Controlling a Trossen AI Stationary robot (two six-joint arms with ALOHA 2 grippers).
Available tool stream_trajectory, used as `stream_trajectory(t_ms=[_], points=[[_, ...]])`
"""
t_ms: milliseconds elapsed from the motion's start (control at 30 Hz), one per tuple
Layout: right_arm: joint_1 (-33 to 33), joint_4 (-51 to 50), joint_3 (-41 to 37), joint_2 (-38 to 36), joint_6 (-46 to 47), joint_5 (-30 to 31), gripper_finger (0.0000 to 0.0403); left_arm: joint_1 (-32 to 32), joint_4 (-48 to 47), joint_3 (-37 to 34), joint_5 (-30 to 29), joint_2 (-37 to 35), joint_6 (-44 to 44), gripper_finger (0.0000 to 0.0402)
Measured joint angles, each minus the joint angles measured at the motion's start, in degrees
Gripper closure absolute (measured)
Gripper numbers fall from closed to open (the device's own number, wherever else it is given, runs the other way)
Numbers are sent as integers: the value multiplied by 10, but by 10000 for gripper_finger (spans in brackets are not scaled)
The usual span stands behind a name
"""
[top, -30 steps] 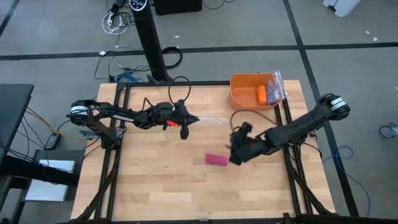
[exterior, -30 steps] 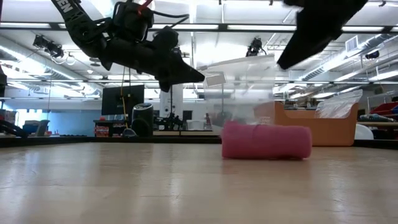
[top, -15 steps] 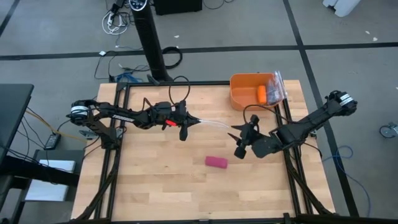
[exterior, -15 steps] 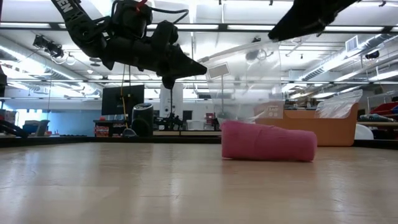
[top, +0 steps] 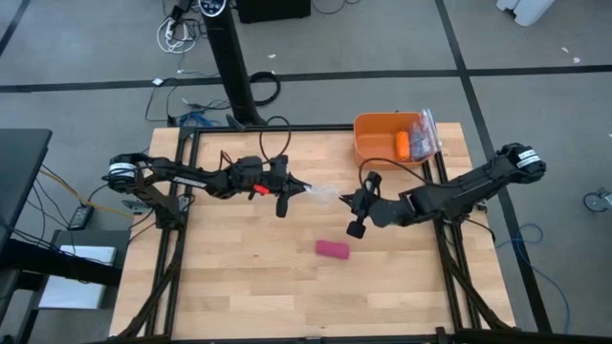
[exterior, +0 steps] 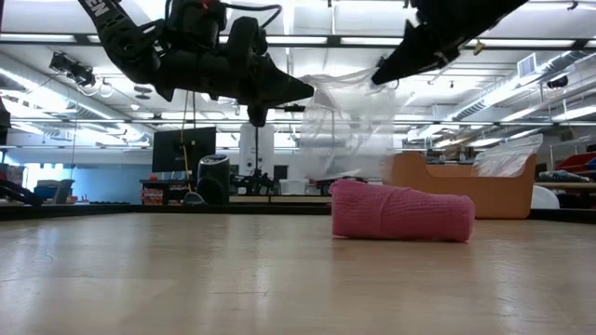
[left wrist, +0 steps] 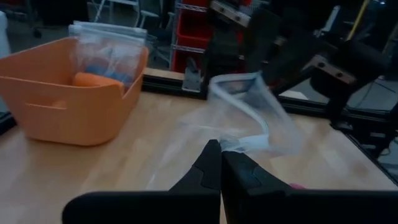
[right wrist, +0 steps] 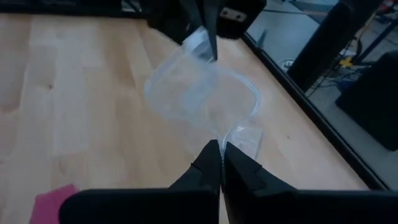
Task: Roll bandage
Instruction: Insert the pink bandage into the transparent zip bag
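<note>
Low view puts the bandage (exterior: pixel 402 213) nearest: a stubby magenta-pink roll lying on its side on the wooden table (exterior: pixel 186 279), with nothing touching it. Above and behind it a clear plastic bag (exterior: pixel 346 126) hangs in the air, stretched between the two grippers. Seen from overhead, the bandage (top: pixel 333 248) lies free on the boards at about 7 o'clock from the right gripper (top: pixel 348 200) and about 5 o'clock from the left gripper (top: pixel 304 189), well apart from both. The left gripper has its fingers pressed together on one edge of the bag (top: pixel 325 194); the left wrist view shows the two dark fingers (left wrist: pixel 208 169) meeting on the film (left wrist: pixel 245 118). The right gripper likewise pinches the opposite edge, its fingers (right wrist: pixel 208 163) closed on the plastic (right wrist: pixel 202 93). The left arm reaches in level from 9 o'clock, the right arm from 3 o'clock, bent at the elbow, so the grippers face each other near the table's middle. Farther off, toward 1 o'clock, an orange bin (top: pixel 375 143) holds a small orange roll (top: pixel 403 145).
</note>
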Motion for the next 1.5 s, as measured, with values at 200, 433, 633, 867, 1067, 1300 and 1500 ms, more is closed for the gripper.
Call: stream_trajectory(t_ms=[200, 433, 633, 867, 1067, 1300, 1500], points=[[-40, 33, 2, 3, -30, -54, 400, -17, -56, 20, -8, 0, 16, 402], [-26, -34, 3, -27, 11, -49, 401, -17, -106, 20, -86, -1, 5, 402], [-18, -67, 4, -36, 51, -83, 371, -18, -86, 20, -85, 0, 2, 402], [3, -115, 73, -87, 79, -77, 290, -18, -91, 20, -84, 0, -11, 402], [-15, -106, 111, -57, 28, -112, 300, -18, -89, 20, -84, 0, -20, 402], [-54, -142, 141, 42, 18, -170, 393, -18, -85, 20, -85, 0, -55, 402], [-82, -213, 190, 100, 21, -173, 399, -18, -85, 20, -85, 0, -56, 402]])
